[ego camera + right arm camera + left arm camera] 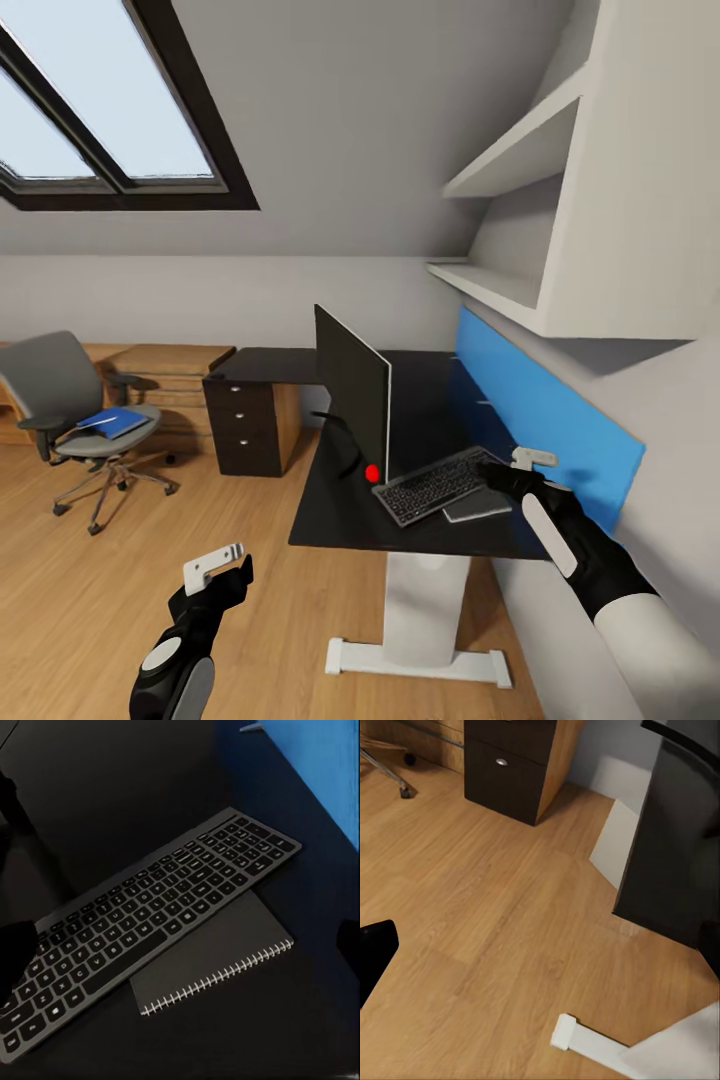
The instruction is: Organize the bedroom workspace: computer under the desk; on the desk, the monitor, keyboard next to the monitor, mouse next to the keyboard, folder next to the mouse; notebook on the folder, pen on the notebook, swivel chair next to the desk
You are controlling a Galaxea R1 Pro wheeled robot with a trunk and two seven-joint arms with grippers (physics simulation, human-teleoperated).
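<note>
The black desk (340,510) carries the monitor (352,400), seen edge-on, and the keyboard (432,487) beside it. A grey spiral notebook (217,960) lies partly under the keyboard (157,919). My right gripper (497,468) hovers open just above the keyboard's far end, and its fingers (15,960) sit wide apart at the right wrist view's edges. The swivel chair (60,385) stands far to the left with the blue folder (115,422) on its seat. Low over the floor in front of the desk, my left gripper (222,572) is open and empty. Mouse and computer are out of view.
A red dot (372,473) shows at the monitor's foot. The three-drawer unit (245,425) stands under the desk's left wing, and the white leg (425,610) under its near end. A blue wall panel (545,420) and white shelves (520,290) line the right wall. Wooden floor (495,930) lies open.
</note>
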